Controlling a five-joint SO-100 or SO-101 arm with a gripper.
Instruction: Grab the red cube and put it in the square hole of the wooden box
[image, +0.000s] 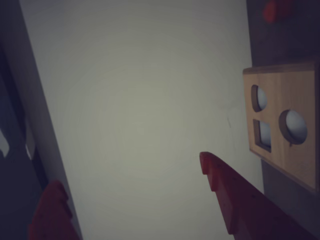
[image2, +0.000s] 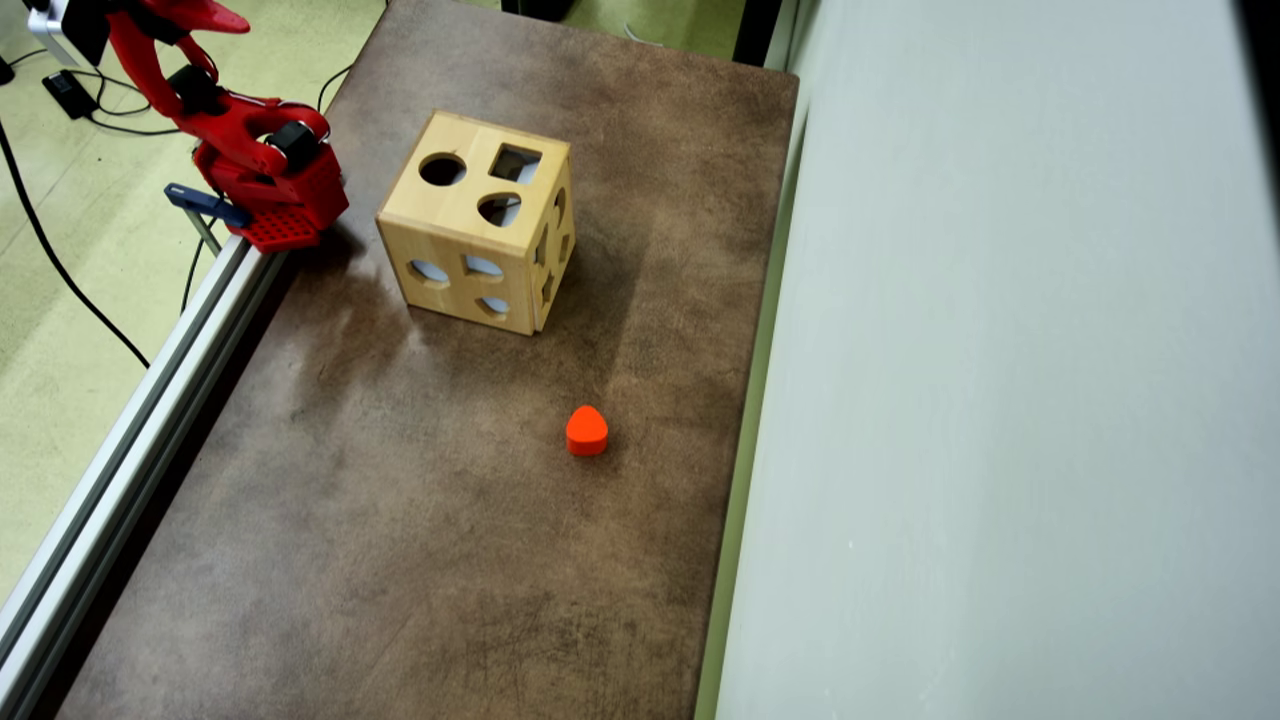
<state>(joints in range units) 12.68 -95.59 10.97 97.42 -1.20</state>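
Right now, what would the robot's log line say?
tool: open, empty | wooden box: square hole on top | red cube: not seen | orange-red teardrop block: on table

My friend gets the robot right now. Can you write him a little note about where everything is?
Gripper: open, empty; the arm is folded at the table's edge.
Wooden box: on the table, square hole in its top face, empty.
Red cube: not in either view. Only an orange-red teardrop block lies on the table, apart from the box.
Done: nothing yet.
Left: find the cube, grab it, drop it through the square hole.
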